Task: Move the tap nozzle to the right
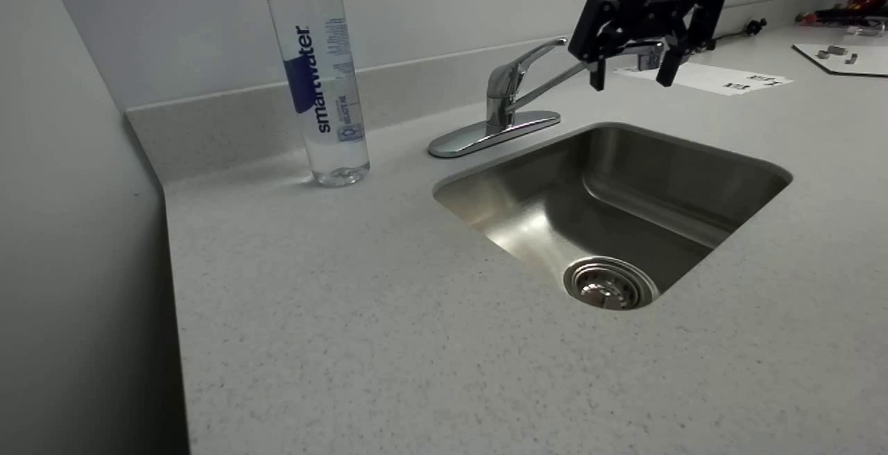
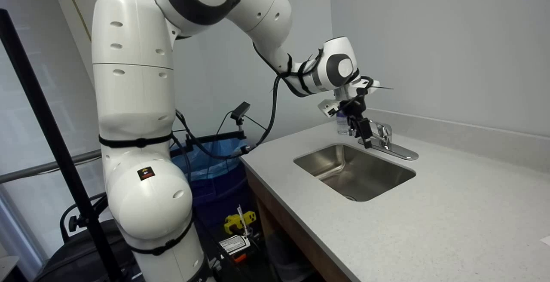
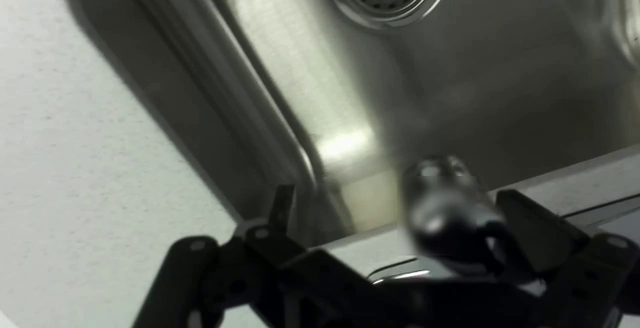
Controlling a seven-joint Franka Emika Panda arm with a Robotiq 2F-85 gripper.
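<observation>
The tap nozzle (image 1: 550, 84) is a slim chrome spout running from the faucet body towards the gripper in an exterior view. Its blunt end (image 3: 442, 203) looms large and blurred in the wrist view, between the fingers and nearer the right-hand one. My gripper (image 1: 632, 79) is open, pointing down around the spout's end, with a wide gap on one side of it. Whether a finger touches the spout, I cannot tell. In an exterior view the gripper (image 2: 362, 138) hides most of the spout. The lever handle (image 1: 538, 53) and oval base plate (image 1: 472, 139) also show.
The steel sink (image 1: 694, 216) lies in front of the faucet. A water bottle (image 1: 319, 87) stands on the counter beside the faucet; it partly shows in an exterior view (image 2: 342, 125). The backsplash (image 1: 416, 94) runs behind. White papers (image 1: 701, 78) lie beyond the gripper.
</observation>
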